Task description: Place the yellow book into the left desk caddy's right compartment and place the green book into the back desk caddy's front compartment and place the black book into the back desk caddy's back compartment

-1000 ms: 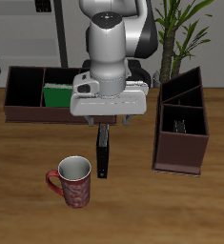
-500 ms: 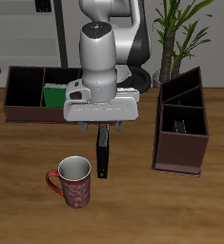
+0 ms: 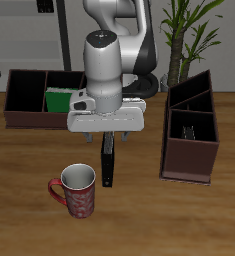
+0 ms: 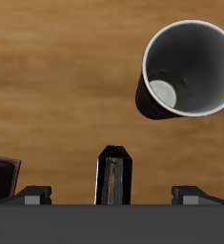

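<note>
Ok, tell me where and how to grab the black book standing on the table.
Grip the black book across its narrow width, near the end under the gripper, coming straight down from above. It stands upright on its edge, long and slim, pointing toward the table's front edge, so only its long sides offer a span the fingers can likely close on. The red mug sits beside its far end; the near end looks safer.

Red patterned mug (image 3: pixel 75 189) upright on wooden table (image 3: pixel 189 215), white inside; potted plant (image 3: pixel 189 35) behind table.
</note>
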### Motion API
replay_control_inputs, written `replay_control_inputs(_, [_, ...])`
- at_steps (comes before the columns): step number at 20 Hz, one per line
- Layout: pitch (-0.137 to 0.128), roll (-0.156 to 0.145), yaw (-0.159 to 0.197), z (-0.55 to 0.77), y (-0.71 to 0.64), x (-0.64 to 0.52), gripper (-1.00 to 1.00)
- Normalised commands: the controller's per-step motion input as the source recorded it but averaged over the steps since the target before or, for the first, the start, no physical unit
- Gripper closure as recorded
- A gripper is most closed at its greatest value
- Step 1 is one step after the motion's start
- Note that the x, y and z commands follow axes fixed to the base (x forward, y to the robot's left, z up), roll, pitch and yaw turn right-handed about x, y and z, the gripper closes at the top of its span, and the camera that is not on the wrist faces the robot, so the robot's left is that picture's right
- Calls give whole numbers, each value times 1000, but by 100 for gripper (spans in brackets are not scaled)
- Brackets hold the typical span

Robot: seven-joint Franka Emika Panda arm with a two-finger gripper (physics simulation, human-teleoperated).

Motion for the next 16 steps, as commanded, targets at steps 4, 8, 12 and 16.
replay_control_inputs(4, [6,4,3,-130,0,-31,-100])
replay_control_inputs(8, [8,10,4,-137,13,-15,-100])
replay_control_inputs(12, [14,-11,27,-238,44,1,-100])
replay_control_inputs(16, [11,14,14,-139,-28,-43,-100])
